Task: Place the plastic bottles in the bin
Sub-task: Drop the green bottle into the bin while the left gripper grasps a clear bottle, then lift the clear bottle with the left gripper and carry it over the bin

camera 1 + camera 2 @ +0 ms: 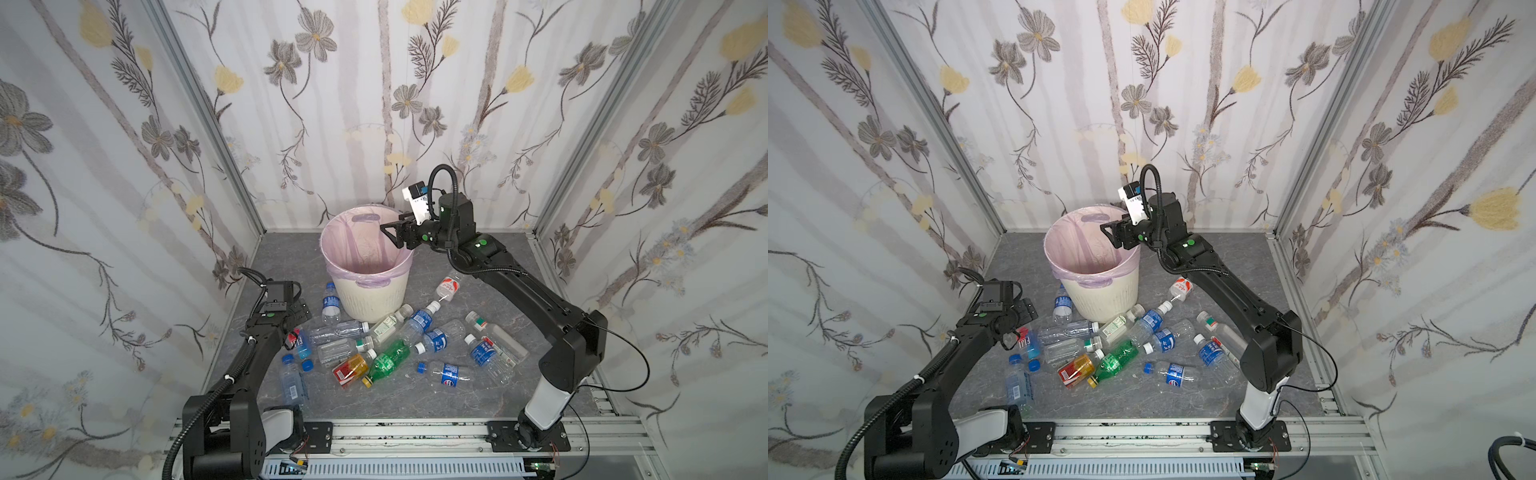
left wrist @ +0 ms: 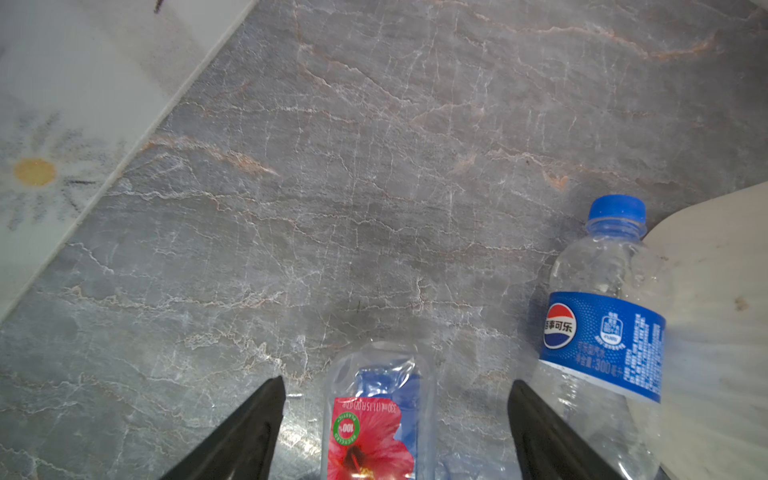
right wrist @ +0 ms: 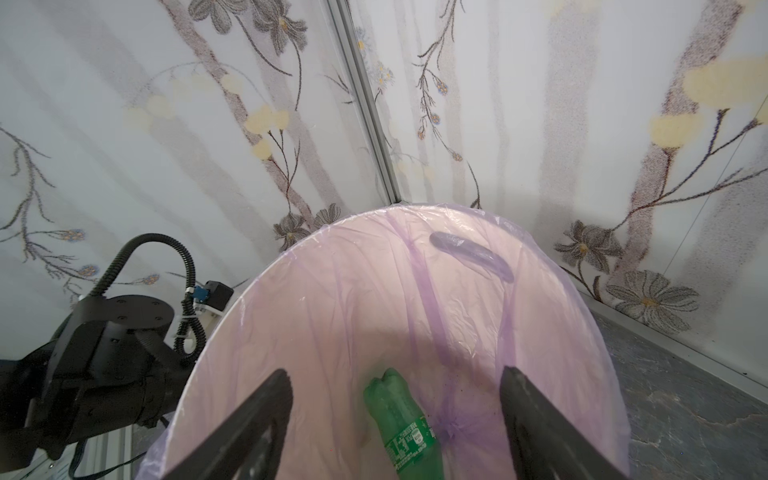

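Round cream-white plastic bin [image 1: 365, 297] at twelve o'clock on the grey marbled tabletop [image 1: 395, 401]; small plastic bottles [image 1: 419, 323] strewn from its four to eight o'clock; a green plastic bottle [image 3: 405, 432] inside.

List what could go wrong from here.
The left gripper straddles the Fiji bottle near one end; closing there, the clear bottle may squirt out.
One jaw stands close to the Pepsi bottle beside the bin and could knock it away.
The right gripper, open above the green bottle, sits at the bin's rim and might snag the liner bag when it withdraws.
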Available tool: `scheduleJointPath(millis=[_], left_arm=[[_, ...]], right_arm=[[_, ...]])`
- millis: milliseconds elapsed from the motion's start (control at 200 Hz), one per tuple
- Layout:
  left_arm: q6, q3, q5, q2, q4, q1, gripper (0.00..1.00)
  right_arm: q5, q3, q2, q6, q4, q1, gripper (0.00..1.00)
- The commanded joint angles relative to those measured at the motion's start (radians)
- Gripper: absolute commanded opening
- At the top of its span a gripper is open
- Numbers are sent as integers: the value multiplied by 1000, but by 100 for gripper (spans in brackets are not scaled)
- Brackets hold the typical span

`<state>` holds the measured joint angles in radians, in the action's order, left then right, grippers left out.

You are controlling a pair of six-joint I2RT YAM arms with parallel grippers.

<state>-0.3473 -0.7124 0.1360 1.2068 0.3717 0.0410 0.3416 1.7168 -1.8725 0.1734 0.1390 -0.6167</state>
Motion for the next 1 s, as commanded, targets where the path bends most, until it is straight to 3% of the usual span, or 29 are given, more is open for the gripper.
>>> scheduleJointPath(millis=[0, 480, 994], left_arm=[[2, -5, -27, 15, 9, 0, 85], [1, -19, -48, 139, 27, 0, 80], [-18, -45, -41, 258, 54, 0, 65]], right_arm=[[-13, -89, 91, -12, -113, -1, 82], [-163, -538, 449, 12, -204, 58, 85], [-170, -658, 536, 60, -262, 136, 84]])
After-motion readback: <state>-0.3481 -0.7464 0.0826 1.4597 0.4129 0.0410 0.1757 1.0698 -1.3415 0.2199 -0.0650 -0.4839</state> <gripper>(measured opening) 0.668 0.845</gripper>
